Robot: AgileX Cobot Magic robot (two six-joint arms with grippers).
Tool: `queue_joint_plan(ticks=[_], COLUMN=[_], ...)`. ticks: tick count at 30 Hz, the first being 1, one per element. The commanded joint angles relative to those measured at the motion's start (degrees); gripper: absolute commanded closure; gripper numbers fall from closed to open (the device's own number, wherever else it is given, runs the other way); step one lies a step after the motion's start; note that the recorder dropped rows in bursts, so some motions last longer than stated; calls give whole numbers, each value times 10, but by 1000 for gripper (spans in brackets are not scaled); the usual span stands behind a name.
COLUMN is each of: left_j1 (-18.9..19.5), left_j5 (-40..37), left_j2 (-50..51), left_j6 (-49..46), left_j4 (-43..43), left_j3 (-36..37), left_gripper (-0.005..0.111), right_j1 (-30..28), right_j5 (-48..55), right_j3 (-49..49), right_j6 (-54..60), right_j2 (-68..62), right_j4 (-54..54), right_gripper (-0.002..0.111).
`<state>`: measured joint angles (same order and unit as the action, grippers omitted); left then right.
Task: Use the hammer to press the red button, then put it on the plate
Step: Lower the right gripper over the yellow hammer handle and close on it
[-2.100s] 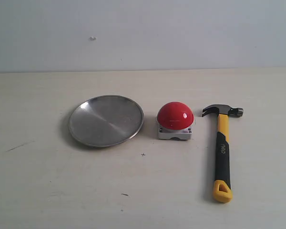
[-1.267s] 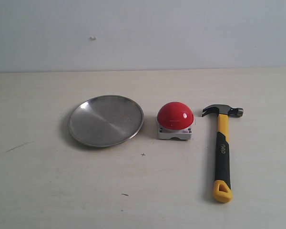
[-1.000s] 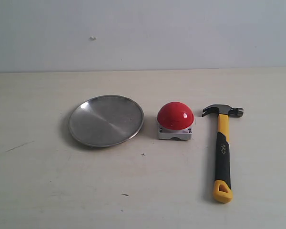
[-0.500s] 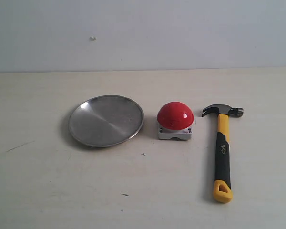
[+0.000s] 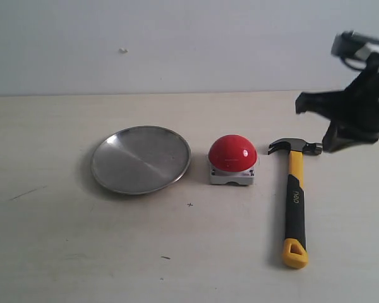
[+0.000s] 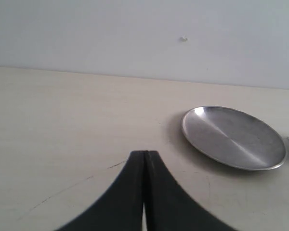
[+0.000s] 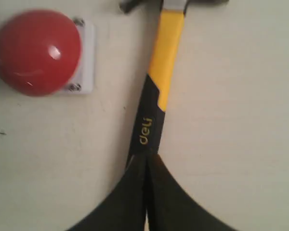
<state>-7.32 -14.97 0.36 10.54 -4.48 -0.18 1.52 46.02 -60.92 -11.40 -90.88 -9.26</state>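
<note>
The hammer [image 5: 294, 201] lies flat on the table at the right, with its dark head [image 5: 295, 146] at the far end and its yellow loop at the near end. Left of the head sits the red button [image 5: 232, 153] on its grey base. The silver plate [image 5: 141, 159] lies further left. My right gripper [image 5: 333, 142] hangs above the table just right of the hammer head. In the right wrist view it [image 7: 147, 157] is shut and empty, over the black grip [image 7: 147, 130]; the red button [image 7: 37, 52] shows beside it. My left gripper [image 6: 145, 153] is shut and empty, short of the plate [image 6: 233, 137].
A pale wall [image 5: 189, 44] closes off the table's far edge. Small dark scuffs [image 5: 25, 193] mark the tabletop at the left. Bare tabletop [image 5: 177, 252] stretches in front of the plate and button.
The right arm has come into the exterior view at the upper right, above and beside the hammer head. Hammer, button and plate have not moved.
</note>
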Motion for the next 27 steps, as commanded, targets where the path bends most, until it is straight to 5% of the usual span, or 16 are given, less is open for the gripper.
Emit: queue_joint_plan(ticks=[1, 9, 16, 27], left_j1=[1, -1, -1, -1], left_j5=[3, 3, 3, 3], left_j2=[-4, -4, -4, -4], left_j6=[-3, -3, -3, -3], left_j4=[3, 3, 3, 3], left_j3=[2, 2, 2, 2], left_gripper=[107, 107, 107, 107], right_j1=[-2, -2, -2, -2], right_j5=[33, 3, 112, 92], right_j3=[-21, -69, -200, -260], right_j6=[-8, -68, -106, -145], right_j2=[-76, -126, -202, -315], right_j4=[4, 41, 59, 75], right_gripper=[108, 102, 60, 60])
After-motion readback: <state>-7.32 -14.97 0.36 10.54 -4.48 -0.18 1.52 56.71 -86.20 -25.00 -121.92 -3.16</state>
